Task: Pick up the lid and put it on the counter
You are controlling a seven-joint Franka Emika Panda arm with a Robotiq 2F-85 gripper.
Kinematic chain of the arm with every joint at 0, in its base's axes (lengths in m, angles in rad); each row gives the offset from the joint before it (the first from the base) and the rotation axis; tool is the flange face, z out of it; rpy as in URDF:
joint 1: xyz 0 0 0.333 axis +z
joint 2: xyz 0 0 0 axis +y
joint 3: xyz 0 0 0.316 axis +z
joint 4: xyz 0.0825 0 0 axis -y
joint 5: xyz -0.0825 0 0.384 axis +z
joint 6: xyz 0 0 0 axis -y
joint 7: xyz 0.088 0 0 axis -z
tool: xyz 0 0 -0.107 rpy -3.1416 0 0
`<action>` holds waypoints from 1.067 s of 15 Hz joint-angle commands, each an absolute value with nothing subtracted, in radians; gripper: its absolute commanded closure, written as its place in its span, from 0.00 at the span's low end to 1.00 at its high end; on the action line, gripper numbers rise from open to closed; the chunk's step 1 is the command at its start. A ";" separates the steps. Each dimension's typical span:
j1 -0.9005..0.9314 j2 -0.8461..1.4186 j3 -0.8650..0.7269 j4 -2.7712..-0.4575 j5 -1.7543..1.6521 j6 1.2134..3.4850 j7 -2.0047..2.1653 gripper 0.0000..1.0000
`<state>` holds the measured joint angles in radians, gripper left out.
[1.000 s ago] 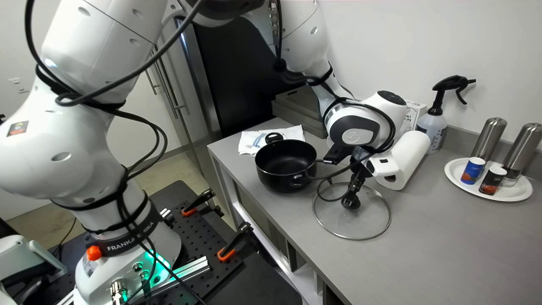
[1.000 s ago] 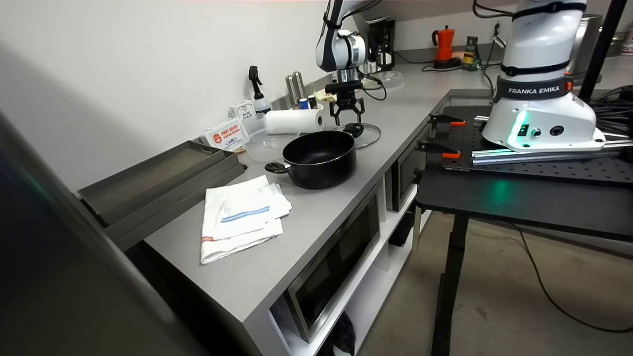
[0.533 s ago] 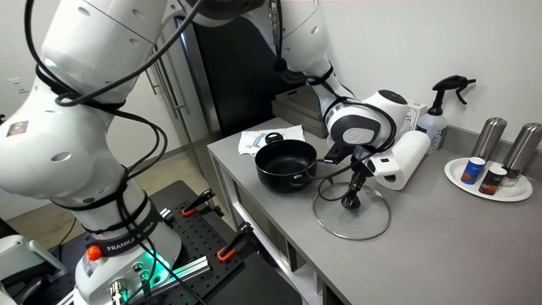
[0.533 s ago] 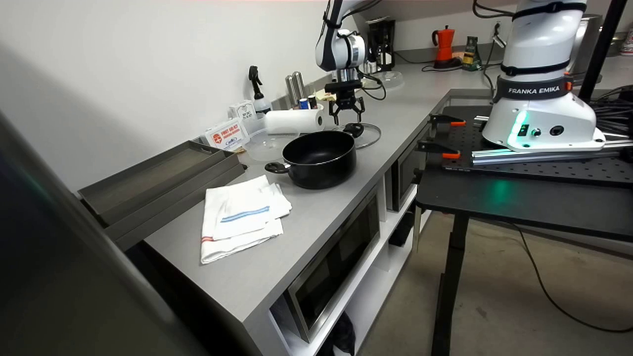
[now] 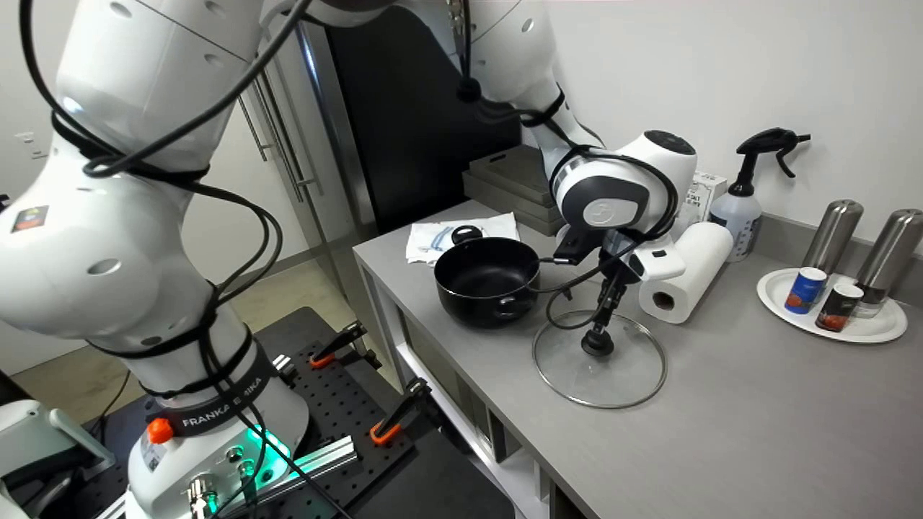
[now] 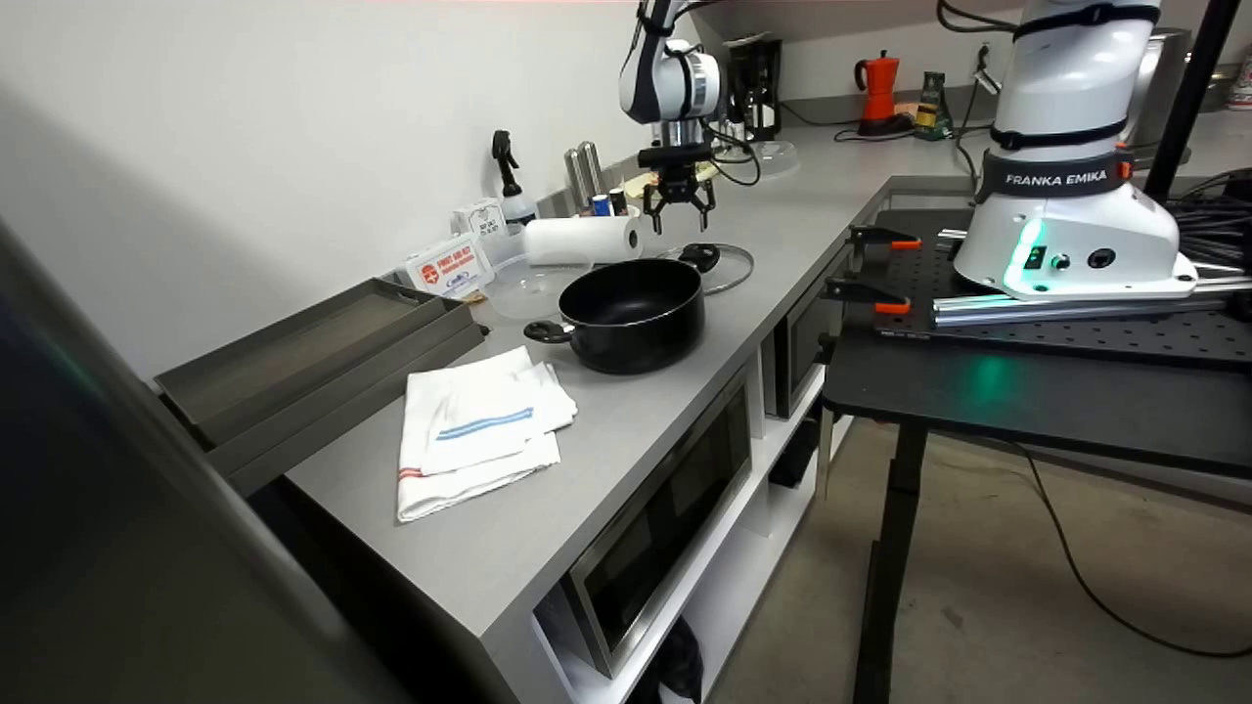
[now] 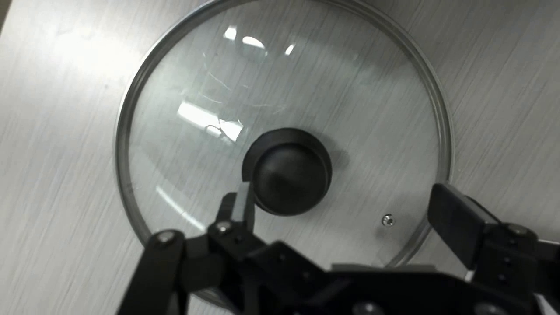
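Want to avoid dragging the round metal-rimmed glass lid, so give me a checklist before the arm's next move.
1. Black fingers open: ok, apart, holding nothing.
2. Round metal-rimmed glass lid flat on the matte grey counter: ok.
3. Fingers clear of the lid's round black knob: cannot tell; one overlaps it in the wrist view.
4. Lid within the counter's front edge: ok.
5. Lid apart from the round black pot: ok, counter shows between them.

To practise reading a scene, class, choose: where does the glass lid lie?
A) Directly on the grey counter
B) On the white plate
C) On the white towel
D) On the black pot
A: in an exterior view the glass lid lies flat on the grey counter, beside the uncovered black pot.
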<state>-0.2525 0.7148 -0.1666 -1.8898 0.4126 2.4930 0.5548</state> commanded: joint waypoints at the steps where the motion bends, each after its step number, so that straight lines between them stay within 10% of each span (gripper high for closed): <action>1: -0.255 0.602 -0.155 -1.985 0.444 2.505 0.485 0.00; 16: -0.263 0.200 -0.137 -2.265 0.449 2.455 0.117 0.00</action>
<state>-0.2527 0.3085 -0.1520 -2.1863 0.4296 2.4862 0.2218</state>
